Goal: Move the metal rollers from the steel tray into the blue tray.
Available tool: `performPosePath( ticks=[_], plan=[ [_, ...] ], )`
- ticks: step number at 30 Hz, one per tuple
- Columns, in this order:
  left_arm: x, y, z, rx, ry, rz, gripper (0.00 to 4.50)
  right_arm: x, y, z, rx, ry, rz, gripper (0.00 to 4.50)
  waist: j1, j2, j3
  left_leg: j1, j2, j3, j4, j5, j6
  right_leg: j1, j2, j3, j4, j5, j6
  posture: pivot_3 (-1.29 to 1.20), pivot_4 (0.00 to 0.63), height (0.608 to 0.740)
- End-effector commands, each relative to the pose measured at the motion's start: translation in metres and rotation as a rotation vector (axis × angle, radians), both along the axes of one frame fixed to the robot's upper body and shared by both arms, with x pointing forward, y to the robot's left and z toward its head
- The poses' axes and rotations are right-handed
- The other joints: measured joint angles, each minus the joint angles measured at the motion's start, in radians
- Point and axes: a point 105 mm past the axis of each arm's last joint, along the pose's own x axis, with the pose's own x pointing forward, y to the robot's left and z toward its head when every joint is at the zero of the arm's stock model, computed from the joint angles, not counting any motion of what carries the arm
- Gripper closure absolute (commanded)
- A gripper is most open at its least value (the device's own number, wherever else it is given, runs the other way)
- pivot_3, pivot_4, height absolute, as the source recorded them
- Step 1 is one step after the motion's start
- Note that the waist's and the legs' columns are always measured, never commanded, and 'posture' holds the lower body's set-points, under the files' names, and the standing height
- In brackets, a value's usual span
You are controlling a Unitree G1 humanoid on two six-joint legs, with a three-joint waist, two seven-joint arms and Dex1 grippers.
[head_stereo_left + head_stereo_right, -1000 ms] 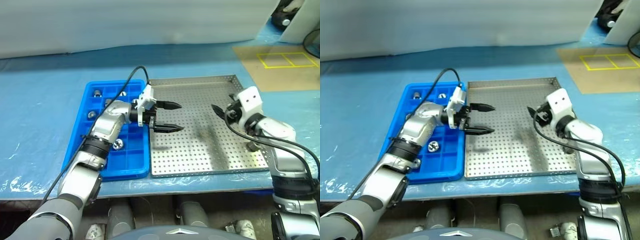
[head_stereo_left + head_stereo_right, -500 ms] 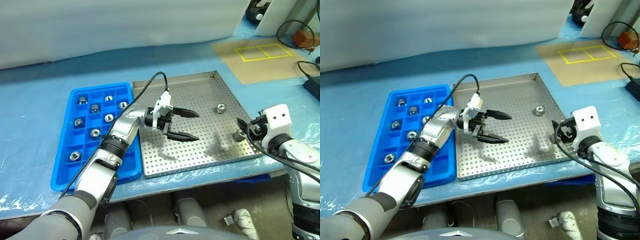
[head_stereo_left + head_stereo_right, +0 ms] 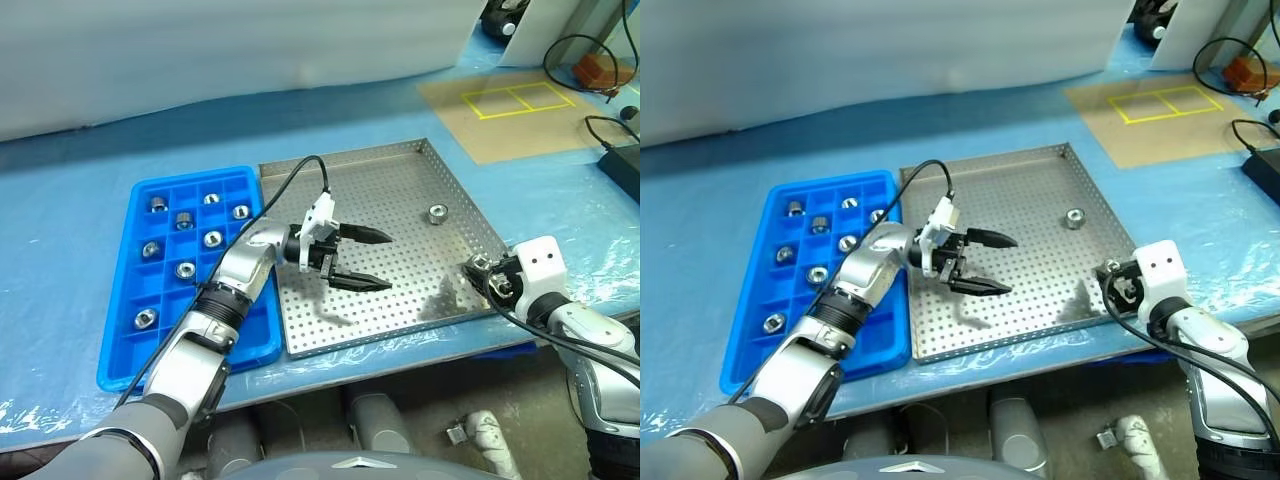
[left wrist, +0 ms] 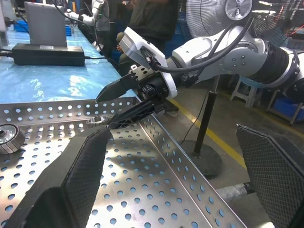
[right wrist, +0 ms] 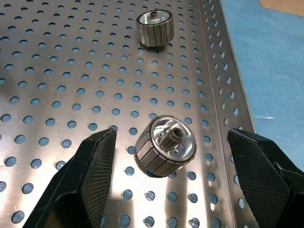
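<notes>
Nearest, at the steel tray's [image 3: 400, 320] right front corner: right gripper [image 5: 166, 171] spread wide and empty, fingers [image 5: 90, 171] straddling one metal roller [image 5: 166, 145] lying tilted on the perforated floor just inside the right rim; no contact seen between pads and roller. Same roller visible from the head camera just ahead of the gripper tips [image 3: 478, 265].

Further in, over the tray's middle-left area: left gripper [image 3: 365, 260] pointing across toward the right, jaws parted, nothing between them, raised clear of the floor.

Beyond that, a second metal roller [image 3: 437, 212] standing on the tray floor toward the right rim, well apart from both grippers; also seen from the right wrist [image 5: 154, 27].

To the left, the blue tray [image 3: 120, 365] alongside and touching the steel tray's left rim. Eight rollers [image 3: 186, 269] counted in separate compartments, mostly in the far half, one [image 3: 145, 318] nearer the front.

Both trays resting on a blue-covered table [image 3: 70, 180].
</notes>
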Motion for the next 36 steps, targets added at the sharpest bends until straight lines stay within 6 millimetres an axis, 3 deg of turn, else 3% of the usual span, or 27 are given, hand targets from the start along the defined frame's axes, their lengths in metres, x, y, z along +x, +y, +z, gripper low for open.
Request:
performPosePath(
  ticks=[1,9,14,17,22,24,27,30,36],
  plan=[
    [-0.004,0.000,0.009,-0.023,-0.033,-0.001,0.00,0.004,0.003,0.003,-0.029,-0.019,0.025,0.63,-0.002,0.000,0.000,0.000,-0.001,0.000,0.000,0.000,0.000,0.000,0.000,0.000,0.000,0.000,0.000,-0.58,0.150,0.740],
    [-0.006,0.001,0.012,-0.030,-0.034,0.009,0.00,0.001,-0.022,-0.027,-0.041,0.069,-0.039,0.63,-0.007,-0.002,-0.001,0.000,-0.002,0.000,0.001,-0.001,0.001,0.001,-0.001,-0.001,-0.001,0.000,0.000,-0.57,0.150,0.740],
    [-0.008,0.001,0.012,-0.036,-0.033,0.015,0.00,0.003,-0.026,-0.034,-0.025,0.072,-0.058,0.63,-0.008,-0.008,-0.003,0.003,-0.003,-0.001,0.002,-0.002,0.003,0.007,-0.002,-0.001,-0.005,-0.004,0.006,-0.56,0.150,0.740],
    [-0.009,0.001,0.012,-0.037,-0.032,0.020,0.00,0.008,-0.018,-0.032,-0.014,0.059,-0.033,1.21,-0.009,-0.010,-0.004,0.006,-0.004,-0.001,0.002,-0.003,0.004,0.013,-0.002,-0.001,-0.010,-0.004,0.007,-0.56,0.150,0.740],
    [-0.009,0.002,0.012,-0.034,-0.031,0.027,0.00,0.016,-0.007,-0.027,-0.009,0.038,-0.001,2.88,-0.019,-0.010,-0.004,0.005,-0.005,-0.002,0.001,-0.003,0.005,0.014,-0.002,-0.001,-0.017,-0.004,0.007,-0.55,0.150,0.740],
    [-0.009,0.003,0.012,-0.032,-0.031,0.030,0.00,0.019,-0.002,-0.026,-0.002,0.031,0.014,2.88,-0.032,-0.010,-0.004,0.004,-0.005,-0.002,0.001,-0.003,0.005,0.014,-0.002,-0.001,-0.017,-0.004,0.007,-0.54,0.150,0.740],
    [-0.009,0.003,0.012,-0.032,-0.032,0.032,0.00,0.023,0.003,-0.024,0.005,0.022,0.033,3.50,-0.051,-0.010,-0.004,0.005,-0.004,-0.003,0.000,-0.004,0.005,0.014,-0.002,-0.002,-0.017,-0.004,0.007,-0.54,0.150,0.740],
    [-0.009,0.004,0.012,-0.031,-0.033,0.039,0.00,0.025,0.005,-0.022,-0.005,0.016,0.041,4.47,-0.062,-0.010,-0.004,0.005,-0.005,-0.003,0.000,-0.004,0.005,0.014,-0.002,-0.003,-0.017,-0.004,0.008,-0.53,0.150,0.740],
    [-0.008,0.007,0.012,-0.028,-0.034,0.051,0.00,0.026,0.009,-0.020,-0.021,0.003,0.052,4.47,-0.065,-0.010,-0.004,0.005,-0.005,-0.004,-0.001,-0.004,0.005,0.013,-0.002,-0.003,-0.018,-0.004,0.008,-0.53,0.150,0.740]
  ],
)
